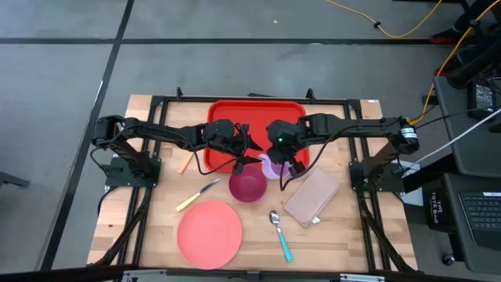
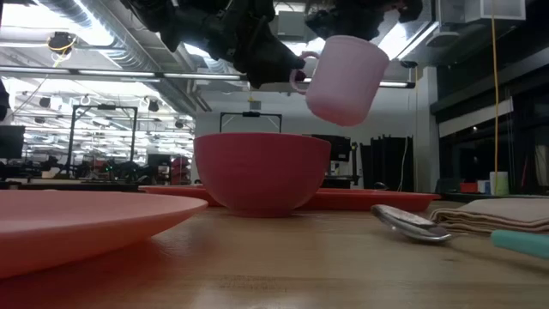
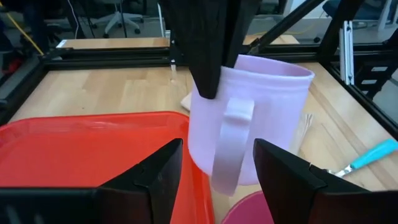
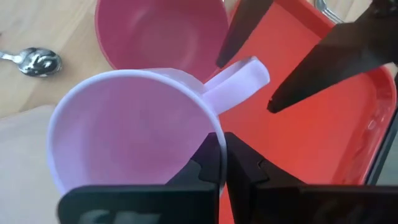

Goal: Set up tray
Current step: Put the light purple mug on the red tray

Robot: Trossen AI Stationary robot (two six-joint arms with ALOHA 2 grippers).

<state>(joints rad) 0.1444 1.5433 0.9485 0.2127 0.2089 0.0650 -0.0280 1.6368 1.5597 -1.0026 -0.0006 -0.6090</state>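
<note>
Large flat bright red rectangular plastic tray (image 1: 227, 129) sits at the table's far centre, bare, so nothing is loaded yet. Round salmon-pink plate (image 1: 209, 233) and deep magenta plastic bowl (image 1: 247, 185) wait on the wood nearer the front, bowl just off the tray's near edge. Pale lilac plastic mug (image 2: 346, 79) hangs in the air above the tray's near right corner, tilted, right gripper (image 4: 221, 160) pinching its rim wall, likely to carry it in. Left gripper (image 3: 216, 171) is spread, fingers straddling the mug's handle (image 3: 229, 144), probably lining up a handover.
</note>
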